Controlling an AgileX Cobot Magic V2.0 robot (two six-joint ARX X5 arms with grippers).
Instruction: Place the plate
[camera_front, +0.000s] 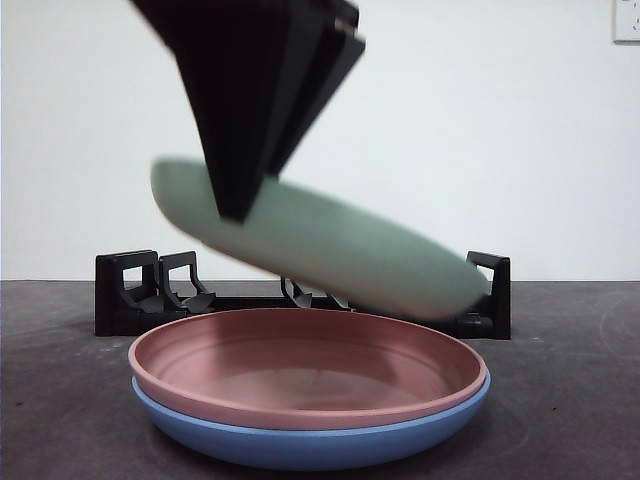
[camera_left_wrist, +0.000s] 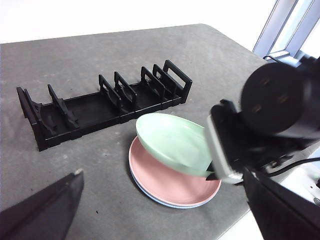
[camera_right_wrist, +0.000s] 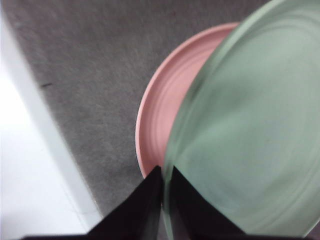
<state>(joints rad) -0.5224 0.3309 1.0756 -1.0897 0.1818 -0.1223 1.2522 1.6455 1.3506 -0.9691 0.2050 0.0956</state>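
I see a dark grey table (camera_left_wrist: 100, 165) filling most of the left wrist view, with wide bare surface beyond the rack and its near edge close beside the stacked plates. On it lies a long black dish rack (camera_left_wrist: 102, 105) with pairs of upright dividers, all its slots empty, sitting just behind the plates. In front of the rack rests a pink plate (camera_front: 305, 365) nested on a blue plate (camera_front: 300, 440), both flat on the table. Above them hangs the green plate (camera_front: 330, 240), off the stack and tilted, its raised edge toward the gripper and its lower edge dipping toward the rack's end post; in the front view I see a clear gap between it and the pink plate. The right gripper (camera_right_wrist: 162, 192) has its two black jaws pinched on the green plate's rim, one on each face. The left gripper (camera_left_wrist: 165, 210) waits near the table's edge with its jaws spread wide, touching nothing. A white wall stands behind the table. I can read no labels or writing on anything.
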